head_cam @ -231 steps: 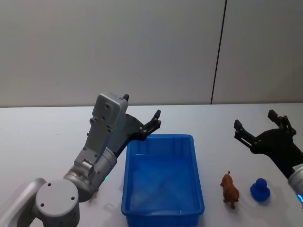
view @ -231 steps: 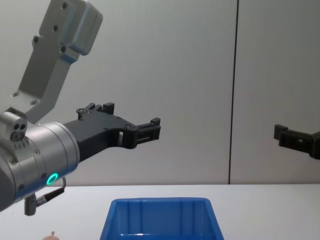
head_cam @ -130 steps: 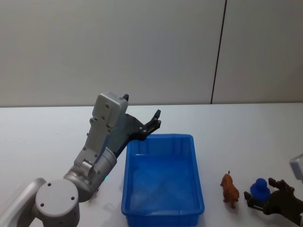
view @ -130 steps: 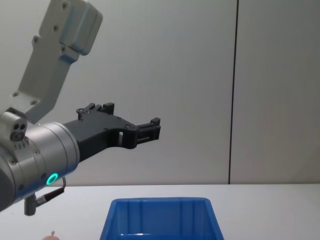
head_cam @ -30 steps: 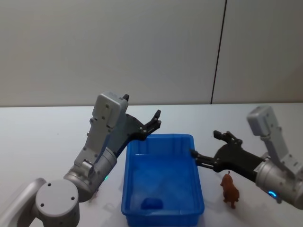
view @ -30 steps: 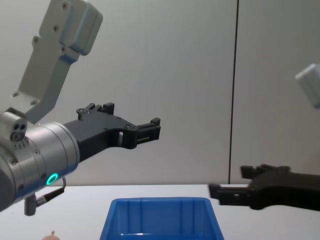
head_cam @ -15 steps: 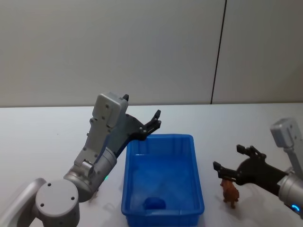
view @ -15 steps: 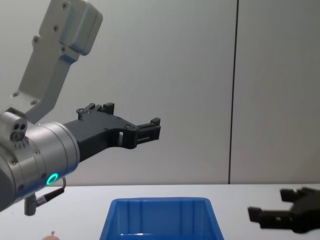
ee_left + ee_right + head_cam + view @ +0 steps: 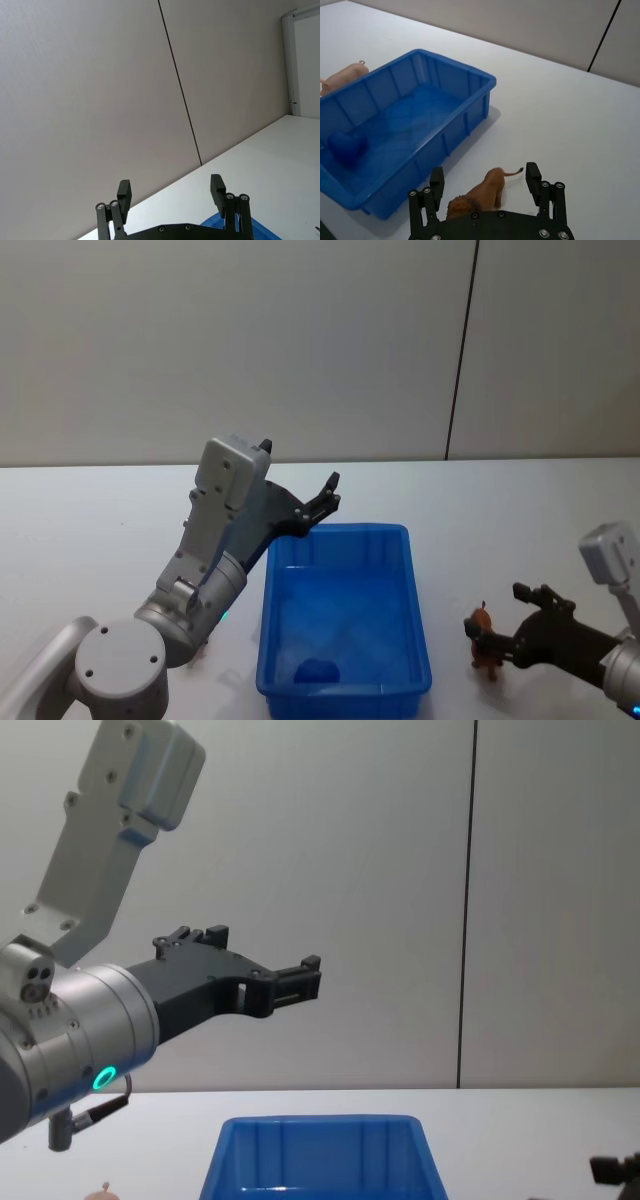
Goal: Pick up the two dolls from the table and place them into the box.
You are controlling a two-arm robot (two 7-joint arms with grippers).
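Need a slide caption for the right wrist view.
Open right claw frames the brown lion doll on the table beside the blue box.

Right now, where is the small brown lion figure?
In the head view, the brown lion figure stands on the white table, right of the blue plastic bin, between the right gripper's open fingers.

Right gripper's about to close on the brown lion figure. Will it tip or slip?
Probably light: the lion is small beside the box. It stands on thin legs, so a one-sided nudge may tip it. Its rounded body could slip in the open right gripper.
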